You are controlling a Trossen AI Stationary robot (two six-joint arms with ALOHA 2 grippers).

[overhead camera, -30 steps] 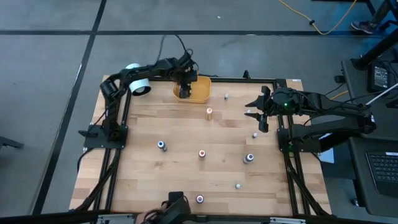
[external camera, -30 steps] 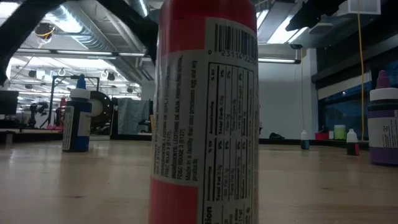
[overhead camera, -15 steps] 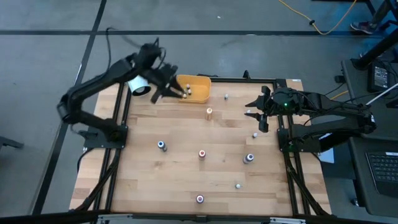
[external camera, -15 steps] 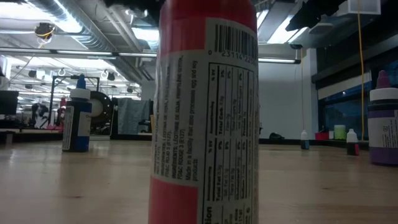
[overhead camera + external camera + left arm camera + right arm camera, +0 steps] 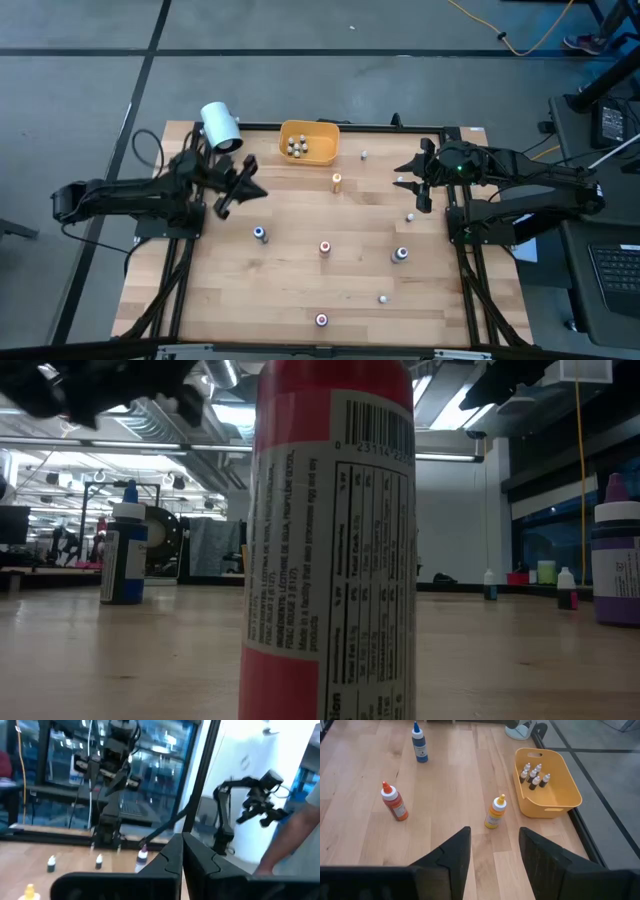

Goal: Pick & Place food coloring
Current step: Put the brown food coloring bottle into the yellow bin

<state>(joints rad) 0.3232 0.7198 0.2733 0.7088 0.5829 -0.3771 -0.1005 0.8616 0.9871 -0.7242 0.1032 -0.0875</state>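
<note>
Several dropper bottles (image 5: 297, 148) sit in the yellow bin (image 5: 322, 131); left gripper (image 5: 243, 187), closed and seemingly empty, should draw back to the table's left edge, while right gripper (image 5: 409, 172) waits half-open

Six small bottles (image 5: 534, 775) are standing upright in the yellow bin (image 5: 560, 795); eight more (image 5: 324, 246) are standing scattered across the table (image 5: 300, 290).

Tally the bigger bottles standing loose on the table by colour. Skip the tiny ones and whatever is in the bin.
orange bottle: 1
blue bottle: 1
red bottle: 1
yellow bottle: 1
purple bottle: 1
Total: 5
</note>
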